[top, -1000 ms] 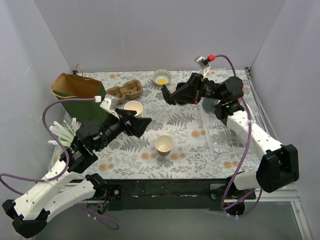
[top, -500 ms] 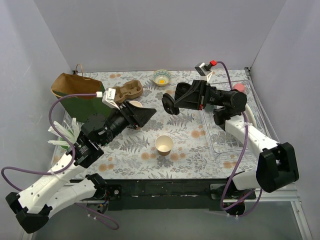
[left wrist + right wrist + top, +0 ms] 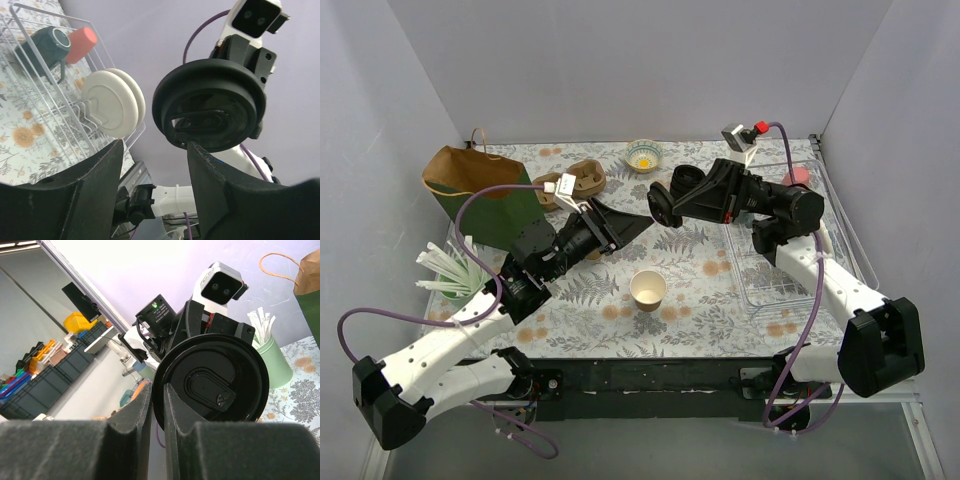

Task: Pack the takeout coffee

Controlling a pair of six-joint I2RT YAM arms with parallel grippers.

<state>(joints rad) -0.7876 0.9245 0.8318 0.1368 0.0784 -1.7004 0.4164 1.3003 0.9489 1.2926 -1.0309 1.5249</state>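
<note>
A brown paper cup (image 3: 648, 289), cream-white inside, stands lidless on the floral table at the front middle. My right gripper (image 3: 666, 208) is shut on the rim of a round black lid (image 3: 212, 385) and holds it on edge in the air, above and behind the cup. The lid also shows in the left wrist view (image 3: 210, 105). My left gripper (image 3: 638, 224) is open and empty, raised and pointing right, its tips just short of the lid. In the left wrist view the lid sits above the gap between my left fingers (image 3: 95, 190).
A wire dish rack (image 3: 770, 262) at the right holds white plates (image 3: 110, 102), a dark mug (image 3: 42, 47) and a red cup (image 3: 80, 40). A paper bag (image 3: 480, 185), cardboard cup carrier (image 3: 582, 178), small bowl (image 3: 644, 154) and straw holder (image 3: 450, 272) stand at left and back.
My left gripper has risen and moved right toward the lid, covering the cups behind it. My right gripper has shifted slightly with the lid still held.
</note>
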